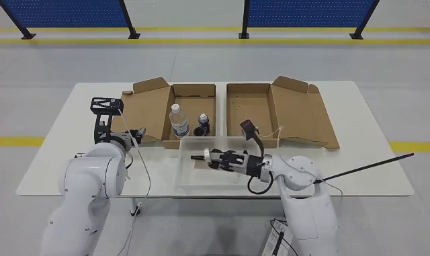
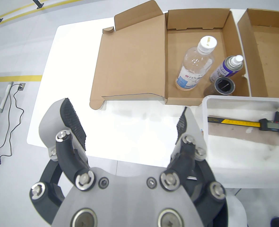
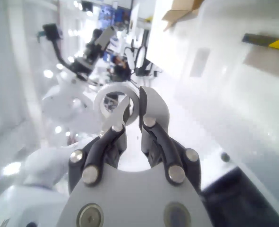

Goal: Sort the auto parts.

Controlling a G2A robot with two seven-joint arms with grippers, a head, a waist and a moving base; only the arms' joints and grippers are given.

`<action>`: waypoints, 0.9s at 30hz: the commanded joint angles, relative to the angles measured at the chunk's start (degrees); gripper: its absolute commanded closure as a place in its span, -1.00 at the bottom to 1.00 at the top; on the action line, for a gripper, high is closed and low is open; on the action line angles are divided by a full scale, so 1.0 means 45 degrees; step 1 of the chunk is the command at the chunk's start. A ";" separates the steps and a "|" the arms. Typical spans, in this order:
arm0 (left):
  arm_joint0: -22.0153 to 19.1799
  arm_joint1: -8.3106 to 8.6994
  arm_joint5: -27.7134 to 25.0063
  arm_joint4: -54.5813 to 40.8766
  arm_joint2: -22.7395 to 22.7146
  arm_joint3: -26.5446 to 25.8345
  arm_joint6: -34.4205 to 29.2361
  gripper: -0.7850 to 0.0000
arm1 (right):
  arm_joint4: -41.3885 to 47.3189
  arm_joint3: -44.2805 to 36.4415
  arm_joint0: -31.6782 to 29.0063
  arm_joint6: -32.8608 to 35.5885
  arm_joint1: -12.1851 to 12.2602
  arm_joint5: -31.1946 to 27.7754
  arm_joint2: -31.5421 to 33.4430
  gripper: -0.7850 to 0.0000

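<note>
The right hand [image 3: 134, 98] is nearly closed on a white ring [image 3: 115, 88]. One finger passes through the ring's hole and the other presses on its outer face, so only the ring's wall is pinched. In the top view this hand [image 1: 209, 158] is raised above the clear plastic bin [image 1: 185, 182] at the table's [image 1: 376, 142] near edge. The wrist view is blurred, but the ring is already clear of the bin floor. The left hand [image 2: 125, 109] is spread wide and holds nothing, hovering over bare table just beside the bin's corner [image 2: 206, 100]. A digital caliper [image 2: 248, 124] lies flat in the bin. The step in hand looks like carrying the ring to a box. With so thin a grip, the carry should go with the wrist level, so the ring neither swings on the inner finger nor catches the bin wall. It should also stay clear of the caliper. Beyond the bin, the left cardboard box [image 2: 196, 27] holds a clear bottle [image 2: 196, 67], a spray can [image 2: 226, 68] and a black cylinder [image 2: 224, 86], all grouped near its front corner. The right cardboard box [image 2: 269, 55] shows a bare floor and is the likelier home for a solid part. The ring should be lowered close to that floor before the fingers open, because it could roll.
</note>
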 commanded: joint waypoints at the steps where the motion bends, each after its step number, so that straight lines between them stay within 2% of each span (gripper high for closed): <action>1: 0.0000 0.0000 0.0000 0.0000 0.0000 0.0000 0.0000 -1.00 | 0.0900 0.0281 0.0025 0.0162 0.0032 -0.0203 -0.0008 1.00; 7: 0.0000 0.0000 0.0000 0.0000 0.0000 0.0000 0.0000 -1.00 | 0.2045 0.0888 0.0139 0.0279 0.0166 -0.0624 -0.0195 1.00; 13: 0.0000 0.0000 0.0000 0.0000 0.0000 0.0000 0.0000 -1.00 | 0.1702 0.0846 0.0277 -0.0079 0.0351 -0.0832 -0.0432 1.00; 18: 0.0000 0.0000 0.0000 0.0000 0.0000 0.0000 0.0000 -1.00 | -0.0901 -0.0594 0.0230 -0.1763 0.0609 -0.0095 -0.0191 1.00; 23: 0.0000 0.0000 0.0000 0.0000 0.0000 0.0000 0.0000 -1.00 | -0.4914 -0.2729 0.0336 -0.3102 0.0865 0.2033 -0.0252 1.00; 27: 0.0000 0.0000 0.0000 0.0000 0.0000 0.0000 0.0000 -1.00 | -0.7792 -0.3478 0.0817 -0.3557 0.1023 0.3409 -0.0487 1.00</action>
